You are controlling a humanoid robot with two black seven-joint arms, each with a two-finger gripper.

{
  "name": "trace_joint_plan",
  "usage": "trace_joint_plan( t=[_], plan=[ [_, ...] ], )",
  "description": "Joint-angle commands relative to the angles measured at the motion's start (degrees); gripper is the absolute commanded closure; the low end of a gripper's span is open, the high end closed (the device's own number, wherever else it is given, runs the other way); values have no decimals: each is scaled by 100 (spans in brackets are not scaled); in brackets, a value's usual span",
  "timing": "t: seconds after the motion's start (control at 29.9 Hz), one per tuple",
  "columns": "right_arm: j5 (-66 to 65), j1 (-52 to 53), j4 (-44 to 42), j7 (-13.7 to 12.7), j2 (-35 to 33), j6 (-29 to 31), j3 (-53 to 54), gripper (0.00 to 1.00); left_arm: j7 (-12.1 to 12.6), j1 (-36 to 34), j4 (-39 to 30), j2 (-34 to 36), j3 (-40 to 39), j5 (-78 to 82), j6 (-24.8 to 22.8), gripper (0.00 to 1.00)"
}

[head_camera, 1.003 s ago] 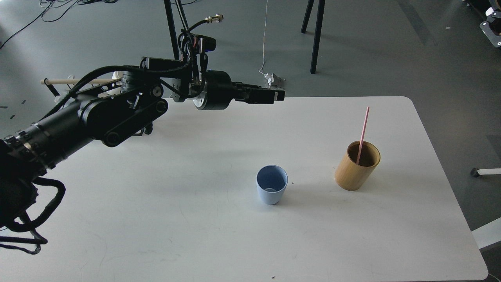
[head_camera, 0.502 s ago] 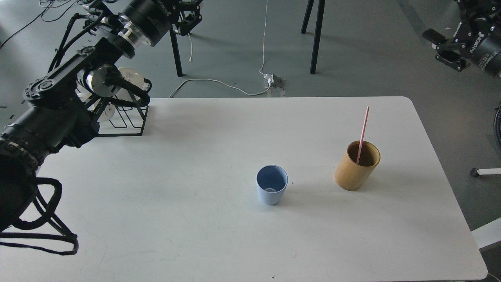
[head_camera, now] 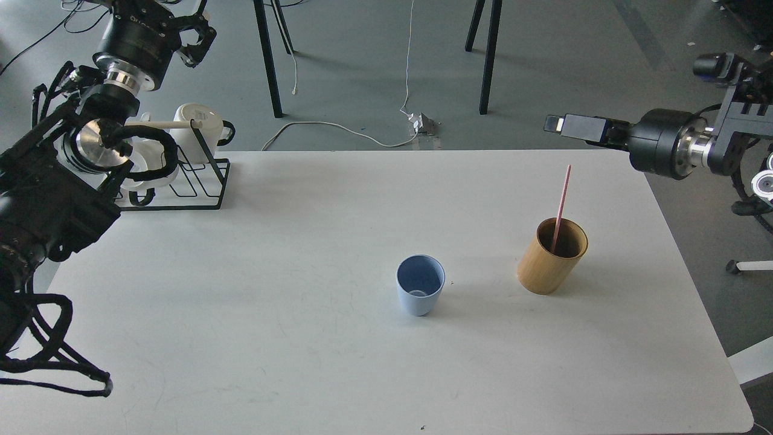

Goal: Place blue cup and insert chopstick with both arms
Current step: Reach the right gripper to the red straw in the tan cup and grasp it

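Observation:
The blue cup (head_camera: 420, 293) stands upright and empty on the white table (head_camera: 290, 338), right of centre. To its right the tan cylindrical holder (head_camera: 551, 257) stands with the pink-red chopstick (head_camera: 562, 199) leaning in it. My left gripper (head_camera: 200, 25) is raised at the far top left, beyond the table, its claw fingers spread and empty. My right gripper (head_camera: 558, 125) comes in from the right, points left and hovers above the table's far right edge, up and behind the chopstick. It is seen side-on, so its fingers cannot be told apart.
A black wire rack (head_camera: 202, 184) with white mugs (head_camera: 194, 121) and a pale wooden rod (head_camera: 158, 125) stands at the table's far left corner, beside my left arm. Black stand legs (head_camera: 488, 57) and a cable (head_camera: 338, 128) are on the floor beyond.
My left arm has swung off the middle of the table, up and back to the far left. My right arm has come into view, its gripper now pointing left above the table's far right edge.

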Motion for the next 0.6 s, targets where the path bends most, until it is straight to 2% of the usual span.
trace_joint_plan(
  t=[0.0, 0.4, 0.57],
  plan=[
    [-431, 19, 2, -31, 1, -90, -450, 18, 11, 5, -1, -1, 34, 4, 0, 0],
    [-748, -68, -138, -154, 27, -99, -661, 22, 11, 5, 8, -71, 43, 13, 0, 0],
    [-914, -68, -446, -163, 492, -248, -793, 37, 2, 75, 8, -45, 43, 21, 0, 0]
  ],
)
